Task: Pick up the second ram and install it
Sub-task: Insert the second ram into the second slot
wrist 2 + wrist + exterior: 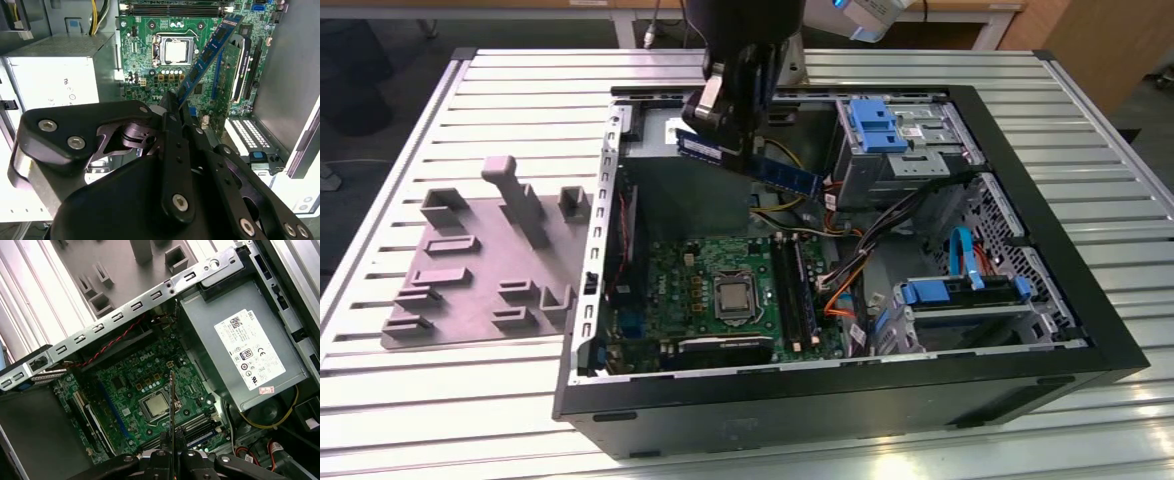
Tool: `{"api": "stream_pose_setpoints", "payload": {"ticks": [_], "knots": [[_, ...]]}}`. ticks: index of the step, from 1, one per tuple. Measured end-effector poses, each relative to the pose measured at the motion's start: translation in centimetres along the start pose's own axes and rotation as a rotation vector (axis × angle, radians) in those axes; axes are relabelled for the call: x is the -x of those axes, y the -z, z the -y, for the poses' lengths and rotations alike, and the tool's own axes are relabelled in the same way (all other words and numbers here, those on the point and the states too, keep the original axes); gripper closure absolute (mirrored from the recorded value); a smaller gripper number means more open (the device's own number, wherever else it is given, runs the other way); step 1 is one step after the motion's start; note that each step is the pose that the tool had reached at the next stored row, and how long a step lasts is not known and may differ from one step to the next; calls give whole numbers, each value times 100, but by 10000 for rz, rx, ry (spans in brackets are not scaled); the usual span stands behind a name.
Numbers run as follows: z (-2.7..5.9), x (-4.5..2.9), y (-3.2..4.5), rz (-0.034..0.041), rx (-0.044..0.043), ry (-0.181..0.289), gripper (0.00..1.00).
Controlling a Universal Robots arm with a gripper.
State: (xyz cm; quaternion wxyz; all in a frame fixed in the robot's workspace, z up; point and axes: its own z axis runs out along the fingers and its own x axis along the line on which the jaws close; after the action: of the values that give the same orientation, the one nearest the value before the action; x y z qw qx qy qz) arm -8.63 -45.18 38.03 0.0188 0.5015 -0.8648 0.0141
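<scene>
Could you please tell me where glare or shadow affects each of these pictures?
In the exterior view the light is even, though the case interior sits in shade; in the first wrist view the slatted table is washed out to near white; in the second wrist view the processor glares, while the tool gripping the second ram reads as dark.

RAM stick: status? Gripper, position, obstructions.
Black gripper shut on thin blue-green RAM stick. Stick tilted, aloft over open black computer case, unseated. Coloured cables lie beside memory slots.
</scene>
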Motion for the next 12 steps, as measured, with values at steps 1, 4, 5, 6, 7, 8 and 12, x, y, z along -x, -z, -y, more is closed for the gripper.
{"api": "stream_pose_setpoints", "payload": {"ticks": [1,4,5,6,7,8,12], "knots": [[0,0,0,0,0,-2,86],[0,0,-5,0,11,-227,86],[0,1,-8,0,19,-401,86],[0,1,-11,-2,27,-568,86],[0,1,-14,-4,35,-745,86],[0,1,-17,-5,43,-922,86],[0,1,-26,-9,77,-1655,86]]}}
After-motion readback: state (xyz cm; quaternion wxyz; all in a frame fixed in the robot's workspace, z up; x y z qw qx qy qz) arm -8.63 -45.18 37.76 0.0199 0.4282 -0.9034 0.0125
